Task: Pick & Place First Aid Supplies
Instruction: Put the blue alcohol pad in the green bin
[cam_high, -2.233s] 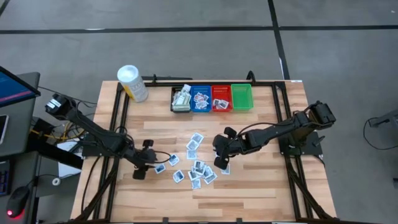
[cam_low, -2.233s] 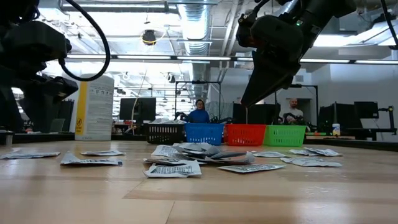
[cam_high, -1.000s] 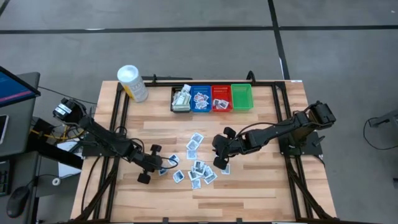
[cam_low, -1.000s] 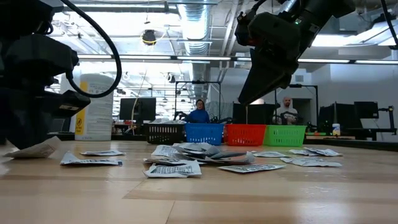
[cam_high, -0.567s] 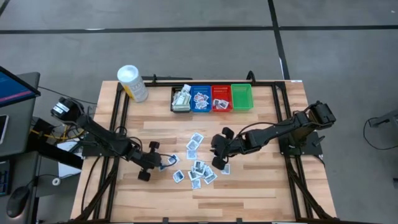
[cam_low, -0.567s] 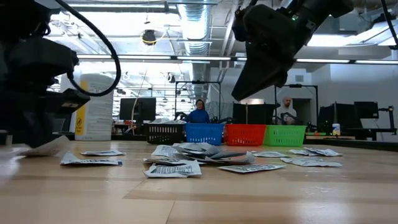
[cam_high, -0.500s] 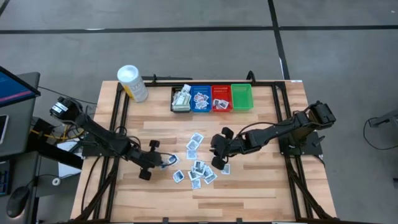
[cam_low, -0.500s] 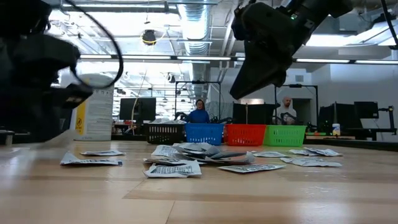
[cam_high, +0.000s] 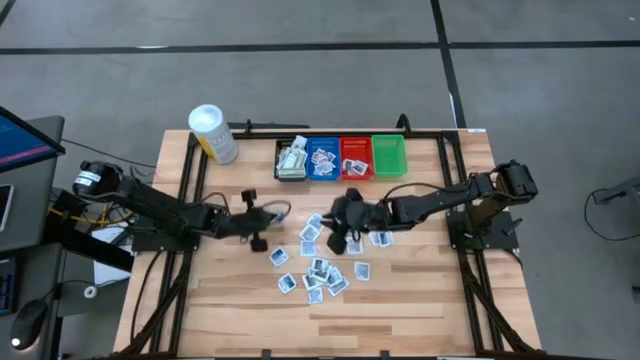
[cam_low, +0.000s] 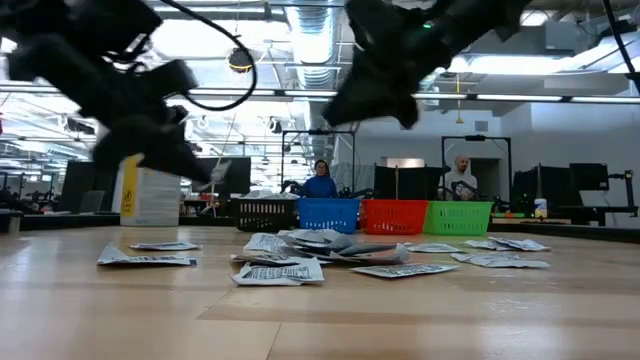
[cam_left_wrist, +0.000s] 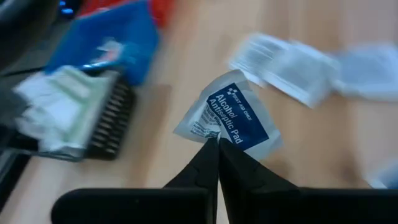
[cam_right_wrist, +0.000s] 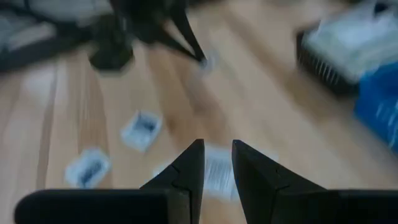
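The first aid supplies are small flat white-and-blue packets; several lie loose (cam_high: 320, 270) on the middle of the wooden table, and more fill the bins at the far edge. My left gripper (cam_high: 274, 213) hangs left of the pile, above the table, shut on one packet (cam_left_wrist: 233, 115) printed "Alcohol Antiseptic Pad". That packet shows blurred in the low view (cam_low: 218, 172). My right gripper (cam_high: 324, 223) hovers over the pile's far part and points toward the left arm. Its fingers (cam_right_wrist: 194, 163) stand a little apart with nothing between them. My left gripper pinches the packet by a corner of its lower edge (cam_left_wrist: 214, 135), between the two fingertips. The fingers slant downward from the table's left side. The rest of the packet sticks out past the tips, tilted and lifted clear of the table.
A row of bins stands at the far edge: black (cam_high: 291, 160), blue (cam_high: 322, 158), red (cam_high: 355, 158) and green (cam_high: 388, 155). A white tub (cam_high: 213, 133) with a yellow label stands at the far left. People show in the room beyond the table.
My left gripper has lifted the packet off the table and swung up and toward the far edge and the bins, tipping nearer to level. My right gripper has left the pile's right side, moving toward the table's left and far edge and rising a little.
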